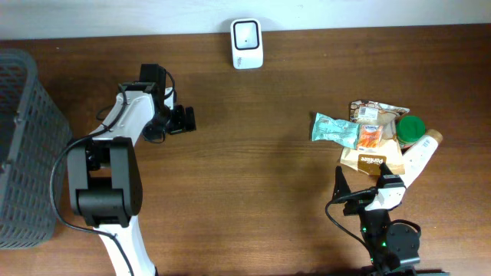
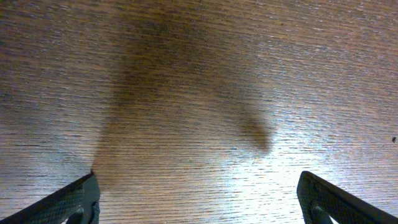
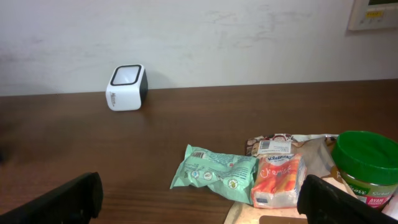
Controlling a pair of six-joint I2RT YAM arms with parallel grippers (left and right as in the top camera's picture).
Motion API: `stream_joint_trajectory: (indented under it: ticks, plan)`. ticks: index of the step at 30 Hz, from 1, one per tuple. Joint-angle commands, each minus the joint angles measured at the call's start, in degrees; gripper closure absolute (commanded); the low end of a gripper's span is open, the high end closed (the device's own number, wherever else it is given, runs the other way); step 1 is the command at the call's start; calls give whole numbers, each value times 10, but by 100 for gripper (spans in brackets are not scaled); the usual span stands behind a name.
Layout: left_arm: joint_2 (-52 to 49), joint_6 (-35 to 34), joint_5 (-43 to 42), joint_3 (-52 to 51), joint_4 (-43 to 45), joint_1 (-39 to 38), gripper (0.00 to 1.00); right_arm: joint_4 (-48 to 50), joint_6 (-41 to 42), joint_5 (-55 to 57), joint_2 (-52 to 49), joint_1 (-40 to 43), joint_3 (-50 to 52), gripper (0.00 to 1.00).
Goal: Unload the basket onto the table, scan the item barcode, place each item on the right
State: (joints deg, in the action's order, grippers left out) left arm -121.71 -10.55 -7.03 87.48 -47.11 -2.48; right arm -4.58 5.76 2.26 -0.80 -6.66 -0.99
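A white barcode scanner (image 1: 246,44) stands at the table's far edge, and the right wrist view shows the scanner (image 3: 126,87) by the wall. A pile of items lies at the right: a mint-green packet (image 1: 335,129), an orange tissue pack (image 1: 370,136), a green-lidded jar (image 1: 412,128) and a brown bag (image 1: 370,159). My right gripper (image 1: 367,184) stands open just in front of the pile, holding nothing. From its wrist I see the mint packet (image 3: 214,174) and tissue pack (image 3: 278,180) ahead of the open right gripper (image 3: 199,202). My left gripper (image 1: 186,119) is open over bare wood at the left, far from the items; its fingers (image 2: 68,202) frame only wood.
A dark grey mesh basket (image 1: 23,146) stands at the left edge of the table. A flat packet with a printed label (image 1: 376,111) lies at the back of the pile. The jar (image 3: 367,158) sits at the right of the right wrist view.
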Motion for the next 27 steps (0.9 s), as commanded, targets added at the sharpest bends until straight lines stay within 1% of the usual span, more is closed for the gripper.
stream_joint_trajectory:
  ticks: [1,13,15,19,20,21,23,24,27]
  plan:
    - [-4,-1,-2,-5,0,3,1,2,-4,-3,6,-5,7,2]
    - [-4,-1,-2,-5,-1,3,1,2,-4,-3,5,-5,7,2]
    - [26,-1,-2,-5,0,-2,1,2,-4,-3,5,-5,7,2]
    - [146,-1,5,-5,-1,-34,1,2,-4,-3,5,-5,7,2]
    - [175,-1,32,-5,-2,-40,1,2,-4,-3,5,-5,7,2]
    - [215,-1,77,-5,-3,-46,1,2,-4,-3,5,-5,7,2]
    - [285,1,99,-18,5,-51,1,2,-4,-3,5,-5,7,2]
    - [334,20,98,-44,28,-51,1,2,-4,-3,5,-5,7,2]
    - [421,68,95,-122,103,-51,1,2,-4,-3,5,-5,7,2]
